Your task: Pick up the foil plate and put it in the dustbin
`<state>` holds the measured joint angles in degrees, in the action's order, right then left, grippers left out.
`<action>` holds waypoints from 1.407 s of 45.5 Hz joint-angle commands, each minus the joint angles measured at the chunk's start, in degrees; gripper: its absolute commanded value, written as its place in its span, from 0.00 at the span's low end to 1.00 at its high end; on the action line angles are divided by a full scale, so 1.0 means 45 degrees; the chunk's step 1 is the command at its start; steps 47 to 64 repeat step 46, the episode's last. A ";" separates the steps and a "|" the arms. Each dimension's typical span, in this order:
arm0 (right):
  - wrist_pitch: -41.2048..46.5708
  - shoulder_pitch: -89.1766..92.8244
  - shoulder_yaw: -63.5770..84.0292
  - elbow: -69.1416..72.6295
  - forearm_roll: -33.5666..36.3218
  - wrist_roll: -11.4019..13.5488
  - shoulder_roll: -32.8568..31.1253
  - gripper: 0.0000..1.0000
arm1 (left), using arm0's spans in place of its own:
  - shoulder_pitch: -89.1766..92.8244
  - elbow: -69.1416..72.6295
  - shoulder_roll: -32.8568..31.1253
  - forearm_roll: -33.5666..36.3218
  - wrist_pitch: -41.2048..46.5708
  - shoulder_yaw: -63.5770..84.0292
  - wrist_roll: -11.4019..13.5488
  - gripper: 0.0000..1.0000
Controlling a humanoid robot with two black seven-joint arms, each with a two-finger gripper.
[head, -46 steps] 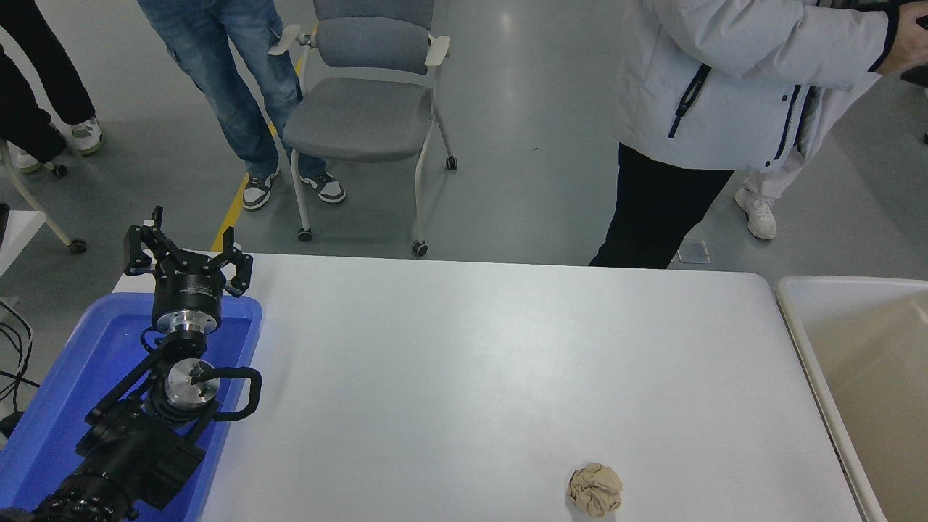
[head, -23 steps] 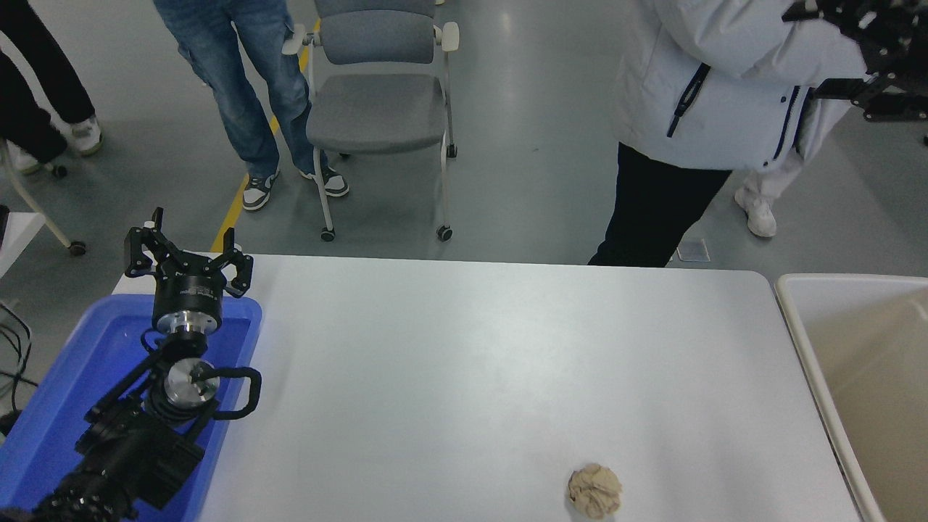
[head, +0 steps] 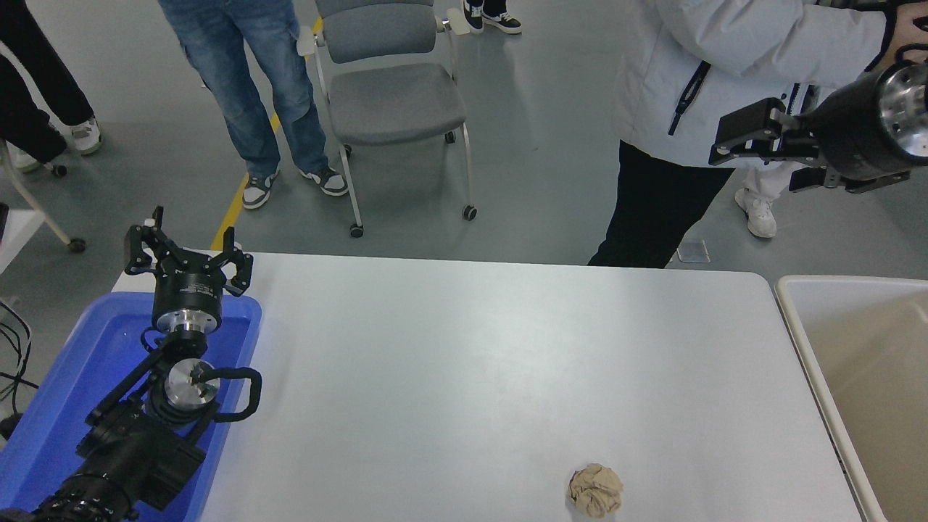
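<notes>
No foil plate shows on the table or anywhere else in the head view. The dustbin (head: 855,341), beige with a cream rim, stands at the table's right end, and the part of its inside that I see holds nothing. My right gripper (head: 755,159) hangs high above the far right corner, in front of a person's white jacket. It points left and is open, with nothing between its fingers. My left gripper (head: 187,255) is parked open at the lower left, over the far end of a blue tray (head: 65,391).
A small crumpled tan paper ball (head: 595,490) lies near the table's front edge. A person in a white jacket (head: 725,80) stands at the far right side. A grey wheeled chair (head: 395,101) and a person in jeans (head: 250,80) are beyond the far edge.
My right arm has come into view at the upper right, moving down and leftward. The grey chair has rolled right. The left arm and the paper ball have not moved.
</notes>
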<state>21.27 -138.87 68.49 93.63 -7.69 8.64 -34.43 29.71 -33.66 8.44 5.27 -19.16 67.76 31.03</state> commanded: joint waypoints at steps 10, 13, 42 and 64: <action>0.1210 -0.0371 0.0835 0.1415 -0.0108 -0.0084 0.1771 1.00 | 0.0000 0.0000 0.0000 0.0000 0.0001 0.0000 0.0000 0.99; 0.1328 -0.0352 0.0874 0.1415 -0.0127 -0.0084 0.2045 1.00 | 0.0000 0.0000 0.0000 0.0000 0.0001 0.0000 0.0000 0.99; 0.4082 -0.1133 0.1578 0.1415 -0.0010 -0.0553 0.2084 1.00 | 0.0000 0.0000 0.0000 0.0000 0.0001 0.0000 0.0000 0.99; 0.4121 -0.1191 0.1480 0.1415 0.0009 -0.0650 0.2084 1.00 | 0.0000 0.0000 0.0000 0.0000 0.0001 0.0000 0.0000 0.99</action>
